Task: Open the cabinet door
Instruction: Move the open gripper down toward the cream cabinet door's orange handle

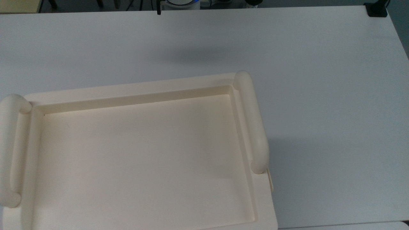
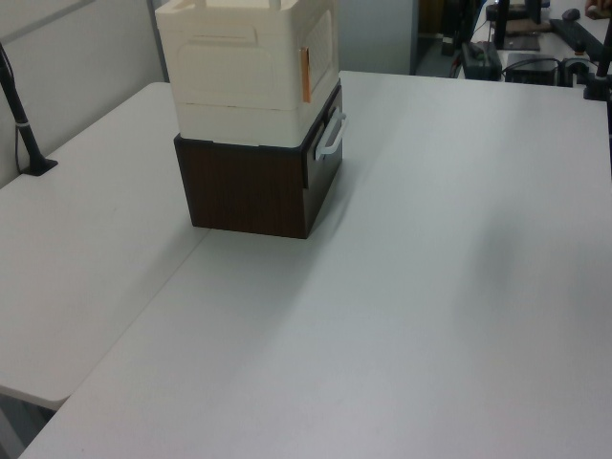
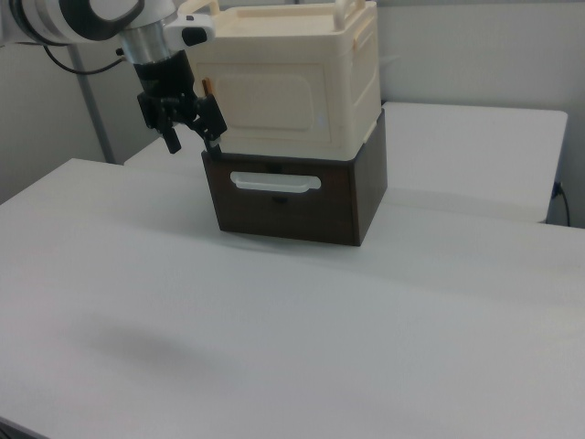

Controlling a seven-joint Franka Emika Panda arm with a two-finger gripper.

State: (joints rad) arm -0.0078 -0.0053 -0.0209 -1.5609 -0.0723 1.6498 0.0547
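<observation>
The cream cabinet (image 3: 352, 78) stands on a dark brown box (image 3: 366, 197). Its door (image 3: 270, 105) is the flat front panel in the right view, lying flush with the cabinet front. A small orange spot (image 3: 208, 87) marks the door's left edge there, and shows as an orange strip (image 2: 306, 75) in the left view. My gripper (image 3: 192, 139) hangs open, fingers pointing down, well out in front of the cabinet, with nothing between them. The top view looks down on the cabinet's recessed tray (image 1: 143, 153) with a tubular rail (image 1: 254, 124) at each short side.
The brown box has a drawer with a white bar handle (image 3: 274, 182), also seen as the handle (image 2: 331, 139) in the left view. The white table (image 3: 274, 320) spreads wide in front of the cabinet. A black post (image 2: 24, 129) stands at the left view's left edge.
</observation>
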